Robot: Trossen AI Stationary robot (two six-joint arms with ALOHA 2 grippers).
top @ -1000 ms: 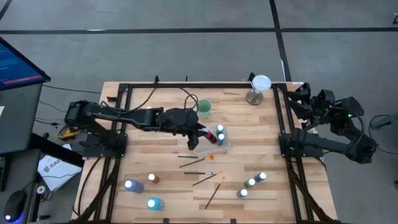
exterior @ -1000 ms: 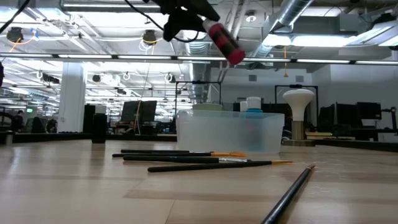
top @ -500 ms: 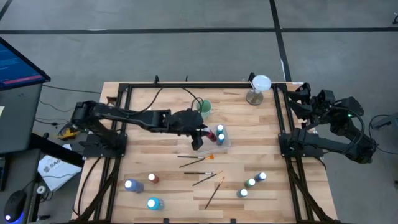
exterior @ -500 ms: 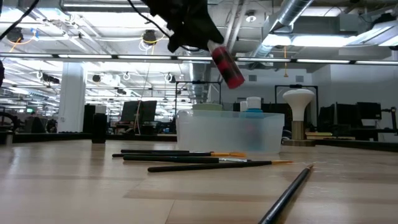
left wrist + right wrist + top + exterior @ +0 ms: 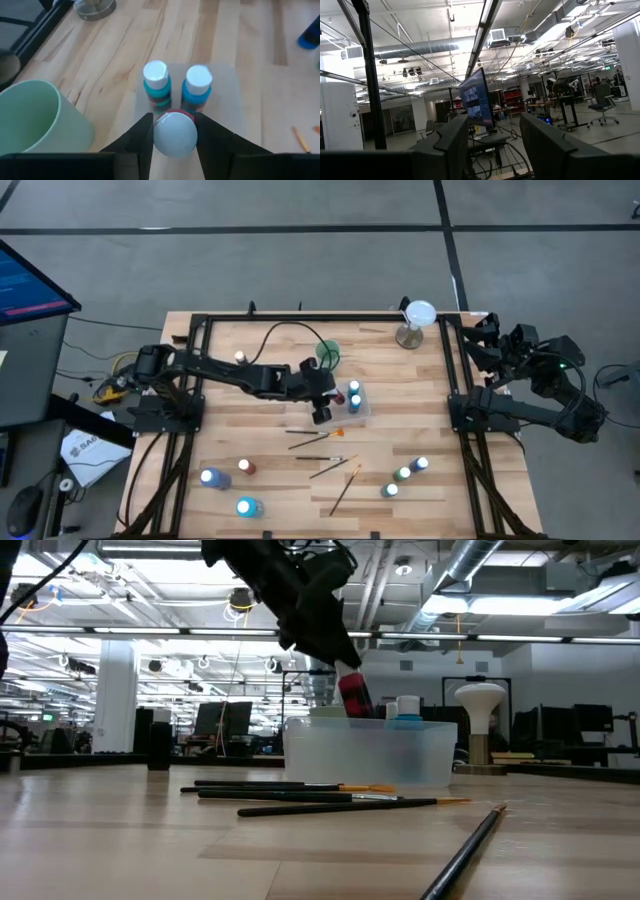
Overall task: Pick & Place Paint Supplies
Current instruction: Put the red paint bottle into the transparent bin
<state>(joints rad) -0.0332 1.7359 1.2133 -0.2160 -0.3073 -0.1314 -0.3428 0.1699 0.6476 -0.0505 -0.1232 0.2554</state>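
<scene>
The left gripper (image 5: pixel 174 131) is closed on a red paint bottle (image 5: pixel 353 695), its two fingers pressing the white cap from both sides. It holds the bottle tilted over the clear plastic tray (image 5: pixel 368 752), with the lower end at about the level of the rim. Inside the tray two bottles already stand upright, side by side: a teal bottle (image 5: pixel 156 86) and a blue bottle (image 5: pixel 198 87), both just beyond the held one.

I think the risk is in the release. Because the bottle is tilted and the free space beside the two standing bottles is narrow, it can hit them and knock them over, or catch the tray wall and fall outside. The tray looks light, so a push from the fingers may also slide it.

Outside the tray, several paintbrushes (image 5: pixel 316 434) lie on the table (image 5: pixel 400 390) in front of it, and other bottles (image 5: pixel 405 473) wait near the front edge. A green cup (image 5: pixel 329 355) stands near the tray.

The right gripper (image 5: pixel 492 137) rests at the right side of the table, open and empty.
</scene>
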